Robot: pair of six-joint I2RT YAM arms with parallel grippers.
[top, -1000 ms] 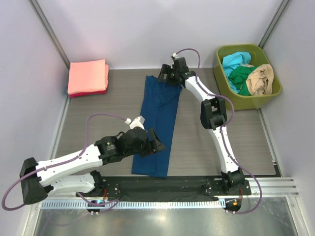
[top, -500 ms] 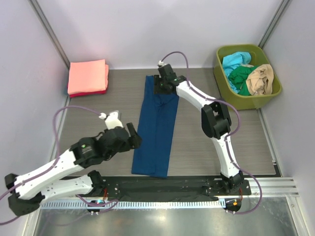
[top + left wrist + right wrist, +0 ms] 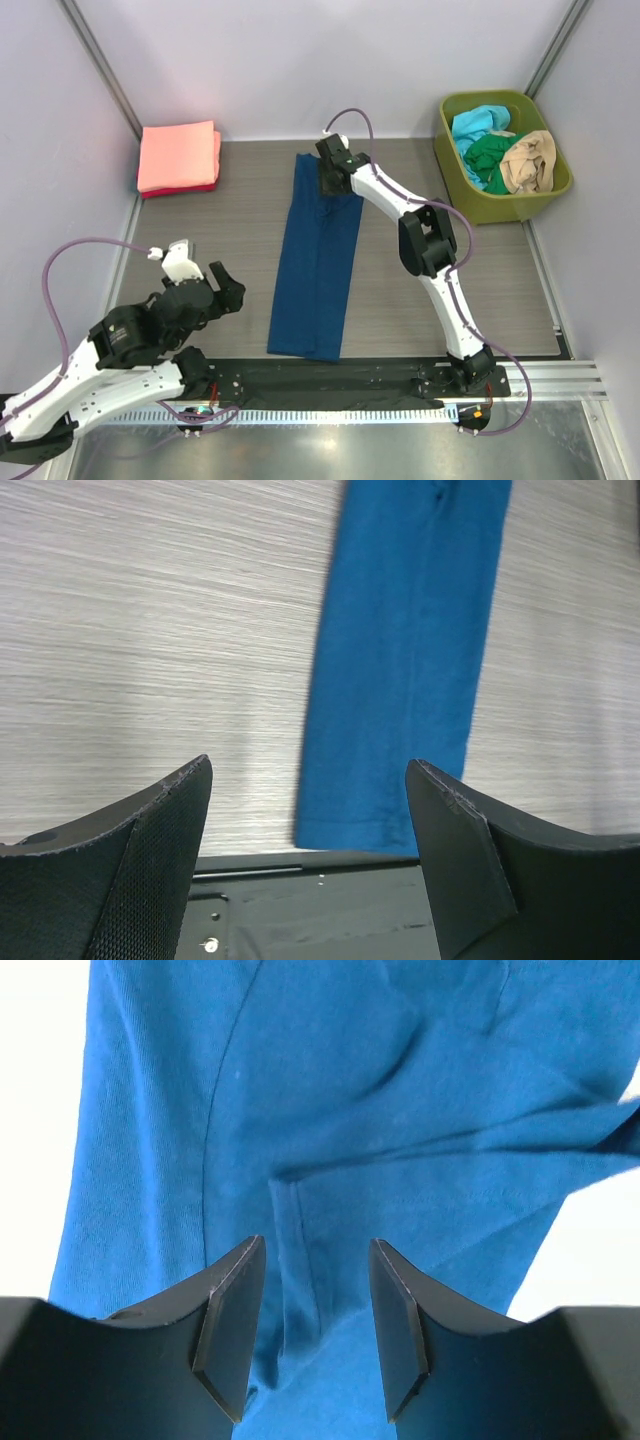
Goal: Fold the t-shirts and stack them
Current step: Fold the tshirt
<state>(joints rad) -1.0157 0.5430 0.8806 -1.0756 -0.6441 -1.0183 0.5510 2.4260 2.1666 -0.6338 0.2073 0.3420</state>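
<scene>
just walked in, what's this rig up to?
Folding tees. The navy t-shirt lies on the table folded into a long strip. The right gripper is open over its far end, and the left gripper is open off to the left, holding nothing. Two folded tees are stacked far left; three loose tees wait in the green bin.

The left arm (image 3: 90, 385) and right arm (image 3: 455, 300) are white shells with black joints, each carrying a purple cable (image 3: 50, 290); the fingers (image 3: 150, 850) are black textured wedges.
</scene>
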